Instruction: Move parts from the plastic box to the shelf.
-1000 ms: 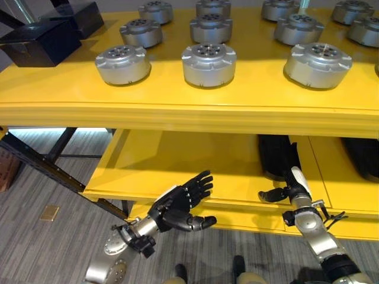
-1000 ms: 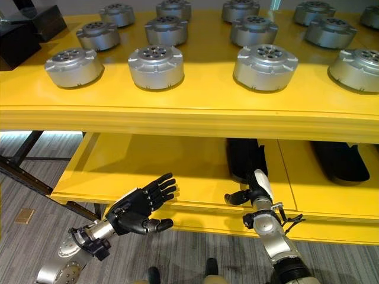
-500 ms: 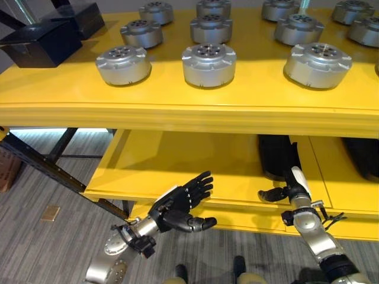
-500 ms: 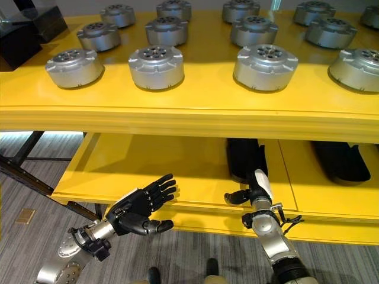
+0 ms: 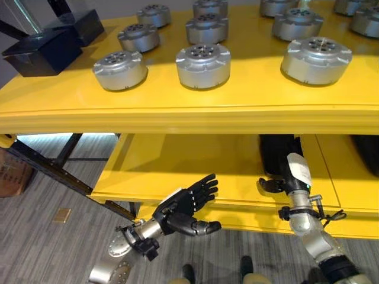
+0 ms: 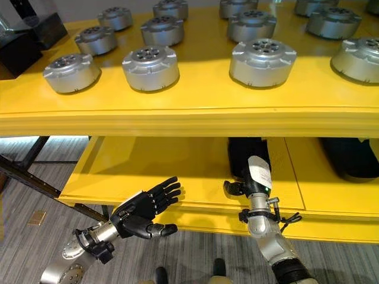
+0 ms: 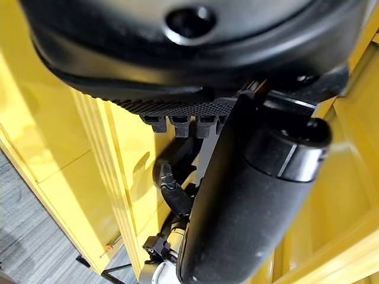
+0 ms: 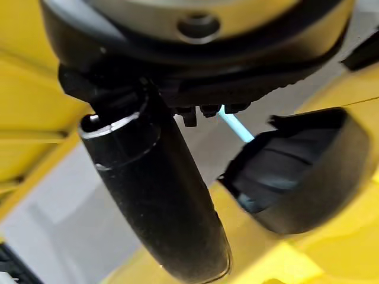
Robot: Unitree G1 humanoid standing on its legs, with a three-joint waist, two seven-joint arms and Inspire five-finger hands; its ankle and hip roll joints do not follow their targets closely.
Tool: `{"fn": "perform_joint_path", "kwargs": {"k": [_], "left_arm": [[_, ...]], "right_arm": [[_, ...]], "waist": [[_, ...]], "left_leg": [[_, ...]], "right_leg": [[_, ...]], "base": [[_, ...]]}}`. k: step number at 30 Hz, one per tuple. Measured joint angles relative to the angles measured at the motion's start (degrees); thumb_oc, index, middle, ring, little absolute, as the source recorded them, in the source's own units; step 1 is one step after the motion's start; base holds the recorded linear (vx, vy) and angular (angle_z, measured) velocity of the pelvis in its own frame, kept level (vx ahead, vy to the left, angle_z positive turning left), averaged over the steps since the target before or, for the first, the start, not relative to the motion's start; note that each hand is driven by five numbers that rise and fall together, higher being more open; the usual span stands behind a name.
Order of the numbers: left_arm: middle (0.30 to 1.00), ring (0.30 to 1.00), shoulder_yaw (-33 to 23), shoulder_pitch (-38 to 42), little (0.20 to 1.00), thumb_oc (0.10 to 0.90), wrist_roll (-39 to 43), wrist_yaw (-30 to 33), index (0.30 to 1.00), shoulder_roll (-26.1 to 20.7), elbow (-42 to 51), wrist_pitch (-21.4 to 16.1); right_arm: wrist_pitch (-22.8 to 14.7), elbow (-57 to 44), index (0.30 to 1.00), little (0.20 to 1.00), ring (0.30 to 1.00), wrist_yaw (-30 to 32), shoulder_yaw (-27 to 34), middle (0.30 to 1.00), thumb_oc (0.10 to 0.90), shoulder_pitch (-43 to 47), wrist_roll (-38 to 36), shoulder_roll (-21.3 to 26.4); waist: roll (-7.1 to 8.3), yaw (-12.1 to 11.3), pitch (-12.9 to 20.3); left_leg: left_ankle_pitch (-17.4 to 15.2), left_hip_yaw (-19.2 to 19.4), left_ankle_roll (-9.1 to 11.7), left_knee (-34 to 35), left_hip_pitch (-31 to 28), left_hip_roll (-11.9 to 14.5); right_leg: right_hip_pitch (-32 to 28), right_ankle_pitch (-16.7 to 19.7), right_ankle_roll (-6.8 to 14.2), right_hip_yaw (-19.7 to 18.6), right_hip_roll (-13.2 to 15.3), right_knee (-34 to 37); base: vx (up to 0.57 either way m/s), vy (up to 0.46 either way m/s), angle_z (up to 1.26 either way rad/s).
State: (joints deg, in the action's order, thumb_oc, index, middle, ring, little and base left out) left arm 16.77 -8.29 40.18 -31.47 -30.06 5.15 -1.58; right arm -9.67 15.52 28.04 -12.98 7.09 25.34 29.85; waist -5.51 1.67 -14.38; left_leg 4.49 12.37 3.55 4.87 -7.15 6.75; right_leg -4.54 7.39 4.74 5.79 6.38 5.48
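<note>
My left hand (image 5: 188, 204) and right hand (image 5: 288, 182) hang empty, fingers apart, the left unmoved and the right moving before the lower shelf (image 5: 177, 171) front edge.

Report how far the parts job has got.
Done: many silver parts already sit in rows on the top shelf. In hand: nothing; the left hand is open and empty in front of the lower shelf, and the right hand reaches over that shelf's edge near a dark object, also holding nothing. Left: the plastic box is not visible, so I cannot tell how many parts remain.
</note>
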Motion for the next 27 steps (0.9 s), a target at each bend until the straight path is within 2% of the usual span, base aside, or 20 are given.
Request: {"fn": "perform_joint_path", "kwargs": {"k": [4, 10, 14, 15, 19, 23, 27], "left_arm": [[1.0, 1.0, 0.02, -0.01, 1.0, 0.9, 0.06, 0.02, 1.0, -0.01, 0.0, -0.23], [1.0, 1.0, 0.78, -0.04, 1.0, 0.9, 0.06, 0.67, 1.0, -0.01, 0.02, -0.93], [1.0, 1.0, 0.65, -1.46, 1.0, 0.9, 0.26, 1.31, 1.0, 0.21, 0.16, -1.18], [1.0, 1.0, 0.53, -2.54, 1.0, 0.9, 2.57, 1.26, 1.0, 0.97, 0.16, -0.84], [1.0, 1.0, -0.02, -4.34, 1.0, 0.9, 6.83, 0.84, 1.0, 4.35, 0.29, -0.76], [1.0, 1.0, -1.41, -4.36, 1.0, 0.9, 6.88, -0.46, 1.0, 4.22, 0.9, -1.08], [1.0, 1.0, -1.72, -4.22, 1.0, 0.9, 7.33, -2.12, 1.0, 3.87, 1.37, -1.55]], "right_arm": [[-0.38, 0.0, 1.0, 1.0, 1.0, 1.16, 0.01, 1.0, 0.9, 0.0, 0.39, 0.09], [-3.86, -0.42, 1.0, 1.0, 1.0, 1.59, 0.02, 1.0, 0.9, -0.21, 0.36, 0.09], [-5.6, -8.24, 1.0, 1.0, 1.0, 1.44, 0.14, 1.0, 0.9, -3.31, -0.63, 0.08], [-6.59, -13.46, 1.0, 1.0, 1.0, 1.15, 0.85, 1.0, 0.9, -6.15, -1.13, 0.09], [-8.61, -22.31, 1.0, 1.0, 1.0, 0.87, 3.04, 1.0, 0.9, -11.9, -1.86, -0.06], [-8.93, -25.39, 1.0, 1.0, 1.0, 0.24, 7.62, 1.0, 0.9, -17.55, -5.59, -0.34], [-8.68, -26.57, 1.0, 1.0, 1.0, 0.64, 11.16, 1.0, 0.9, -22.06, -8.26, -0.15]], "waist": [[-0.04, 0.0, -0.01], [-0.26, 0.24, -0.04], [-0.8, 1.38, -0.08], [-0.94, 1.58, -0.1], [-0.74, 3.29, -0.18], [1.31, 5.63, -0.27], [3.76, 7.96, -0.16]], "left_leg": [[-0.03, 0.0, -0.04, 0.0, 0.0, -0.06], [-0.07, 0.04, -0.07, 0.01, -0.01, -0.09], [-0.24, 0.13, -0.07, 0.0, -0.03, -0.23], [-0.4, 0.31, -0.15, 0.01, -0.02, -0.33], [-0.86, 1.49, -0.3, 0.02, -0.2, -0.8], [-1.17, 3.46, -0.06, 0.03, -0.58, -1.05], [-2.12, 5.28, -0.78, 0.05, -1.48, -1.97]], "right_leg": [[0.0, -0.03, 0.02, 0.04, 0.04, 0.0], [0.04, -0.3, 0.23, -0.02, 0.1, 0.01], [0.1, -0.66, 0.32, -0.47, 0.21, 0.01], [0.18, -0.7, 0.36, -0.6, 0.27, 0.01], [0.63, -0.36, 0.8, -1.44, 0.45, 0.0], [1.47, -0.19, 1.18, -3.7, 0.46, -0.02], [1.61, -0.13, 1.99, -5.49, 1.19, -0.04]], "base": [[0.0, 0.0, 0.0], [0.0, 0.042, 0.0], [0.0, 0.07, -0.01], [0.0, 0.089, -0.06], [0.0, 0.114, -0.12], [0.02, 0.197, -0.26], [0.07, 0.272, -0.28]]}}
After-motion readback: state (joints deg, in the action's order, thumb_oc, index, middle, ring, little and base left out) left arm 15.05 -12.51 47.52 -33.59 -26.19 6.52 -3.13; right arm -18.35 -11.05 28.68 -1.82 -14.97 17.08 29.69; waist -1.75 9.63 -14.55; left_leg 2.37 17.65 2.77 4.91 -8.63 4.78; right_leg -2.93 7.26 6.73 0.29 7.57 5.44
